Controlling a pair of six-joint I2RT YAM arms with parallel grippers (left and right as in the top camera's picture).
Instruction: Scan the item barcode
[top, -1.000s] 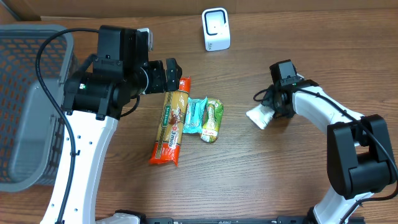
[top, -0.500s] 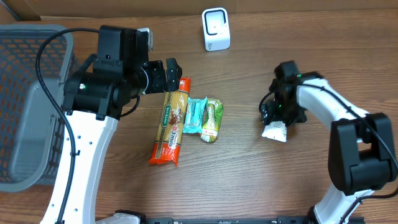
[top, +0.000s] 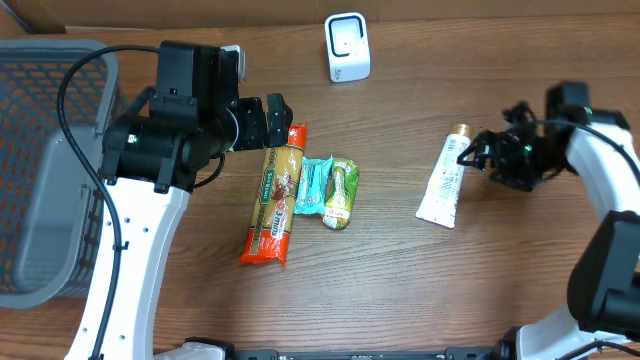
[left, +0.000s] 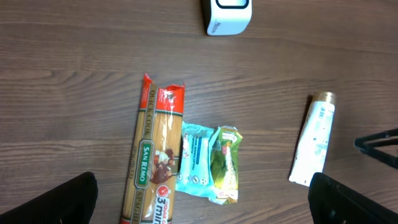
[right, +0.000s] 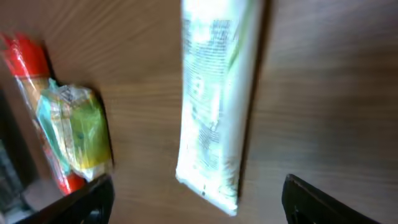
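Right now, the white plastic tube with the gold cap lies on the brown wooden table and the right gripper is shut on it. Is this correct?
Not quite. The white plastic tube does lie on the brown wooden table, but the right gripper is open beside it, holding nothing. The overhead view shows this.

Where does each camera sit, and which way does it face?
Overhead: above the table, looking straight down on the basket, spaghetti pack, white tube and scanner; left arm and right arm show.
Left wrist: above the pack, facing down; its open jaws darken the bottom corners.
Right wrist: close over the tube, facing down; jaws in the bottom corners.
Shared: all three see the tube and the snack packets.
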